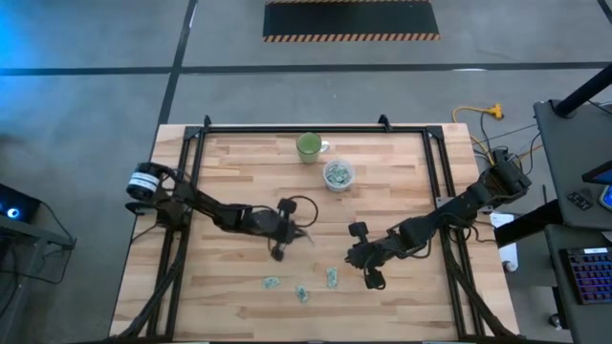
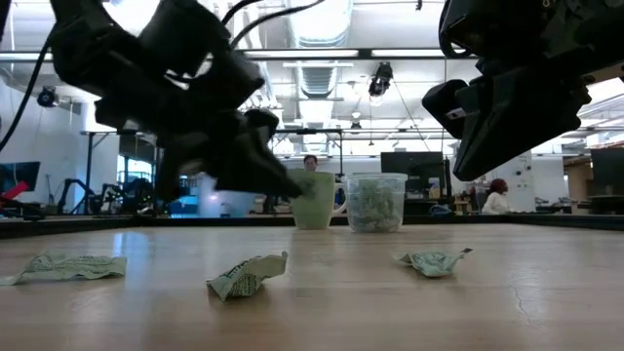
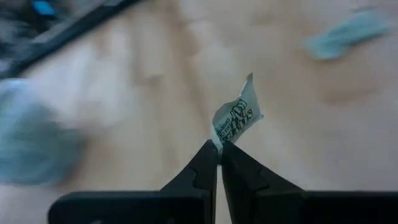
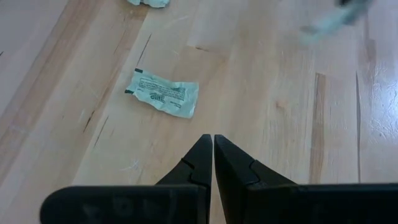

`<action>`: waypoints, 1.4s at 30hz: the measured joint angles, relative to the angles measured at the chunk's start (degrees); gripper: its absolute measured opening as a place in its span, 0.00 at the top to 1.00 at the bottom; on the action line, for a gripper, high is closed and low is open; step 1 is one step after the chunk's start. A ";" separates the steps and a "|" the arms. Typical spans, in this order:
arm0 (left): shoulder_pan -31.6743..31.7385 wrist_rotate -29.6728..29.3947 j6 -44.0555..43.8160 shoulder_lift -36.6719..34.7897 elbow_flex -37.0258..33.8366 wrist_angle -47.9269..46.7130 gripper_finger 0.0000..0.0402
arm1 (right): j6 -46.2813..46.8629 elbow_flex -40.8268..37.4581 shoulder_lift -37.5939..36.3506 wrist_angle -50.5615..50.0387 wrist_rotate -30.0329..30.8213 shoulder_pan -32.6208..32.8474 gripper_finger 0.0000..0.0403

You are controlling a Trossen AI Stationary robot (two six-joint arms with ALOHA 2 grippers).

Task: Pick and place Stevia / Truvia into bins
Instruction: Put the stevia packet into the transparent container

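One Stevia sachet (image 3: 236, 118) is pinched by a corner between the left claw (image 3: 219, 147) fingertips, held up off the tabletop (image 1: 239, 162) above its middle, a little toward the left side. Three more loose sachets lie near the front edge of the tabletop: one (image 1: 272, 282) left of centre, one (image 1: 301, 293) beside it closest to the front edge, and one (image 1: 332, 277) just right of those. All three are crumpled and lie flat on the wood, apart from each other.

The clear cup (image 1: 338, 175) stands toward the back edge, about midway across, and already holds a heap of pale green sachets. A green mug (image 1: 309, 147) stands just behind and to the left of it, nearer the back edge; the two are close but whether they touch cannot be told.

The right claw (image 4: 213, 146) is clenched with nothing between its fingertips, hovering above the tabletop right of centre, near the front. In the right wrist view the nearest loose sachet (image 4: 163, 93) lies ahead of its fingertips, clear of them
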 joint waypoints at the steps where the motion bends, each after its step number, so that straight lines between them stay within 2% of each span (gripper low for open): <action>1: 0.47 -2.08 0.93 0.00 0.61 -0.09 1.00 | 0.00 -0.01 0.00 0.00 0.00 0.00 0.98; 5: 3.49 -5.74 4.08 0.00 3.62 -0.22 1.00 | 0.67 -0.01 0.00 0.06 0.00 0.00 0.98; 16: 14.78 -5.91 4.91 0.00 11.33 -1.21 1.00 | 3.41 -0.72 0.00 0.24 0.02 0.00 0.98; 23: 19.69 -5.34 4.86 0.52 14.19 -1.41 1.00 | 3.23 -1.28 0.00 0.46 0.02 -0.02 0.98; 31: 21.52 -1.34 4.97 4.77 17.26 -0.73 1.00 | -1.09 -1.37 0.00 1.38 0.05 -0.02 0.98; 37: 21.86 -1.41 7.79 10.29 21.03 -1.48 1.00 | -3.24 -1.59 0.02 1.89 0.11 -0.02 0.98; 42: 22.17 -1.73 8.20 10.58 21.50 -1.42 1.00 | -4.56 -1.97 0.02 1.63 0.36 -0.09 0.98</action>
